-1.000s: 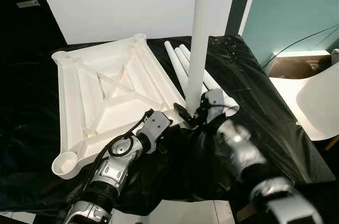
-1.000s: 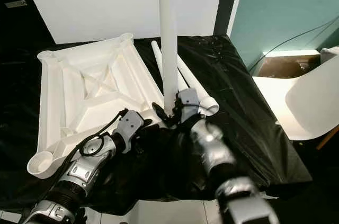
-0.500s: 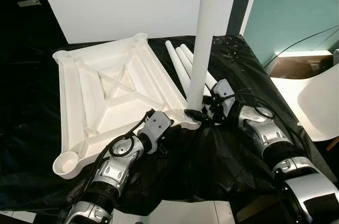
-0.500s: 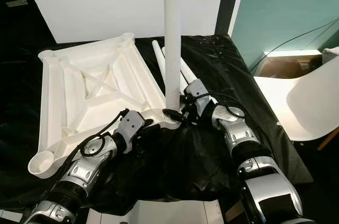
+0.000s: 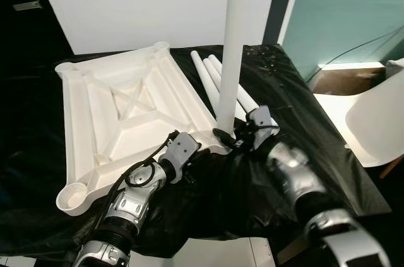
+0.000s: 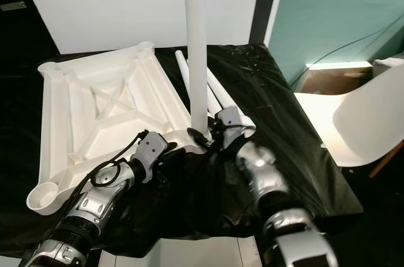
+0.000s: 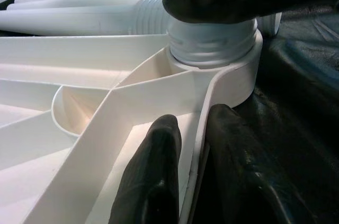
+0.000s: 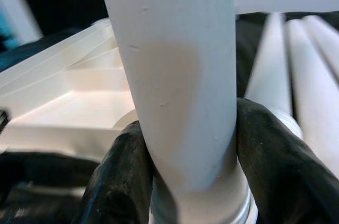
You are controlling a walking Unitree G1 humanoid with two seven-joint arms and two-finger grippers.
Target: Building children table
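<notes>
Two grippers busy: right gripper (image 8: 183, 168) clamps upright white leg (image 5: 230, 46) standing in corner socket; left gripper (image 7: 186, 173) pinches overturned white tabletop (image 5: 120, 115) rim.

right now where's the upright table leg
The upright leg stands in the near right corner socket of the upside-down tabletop, just left of the three spare legs lying on the black sheet. The right gripper clasps its base.
</notes>
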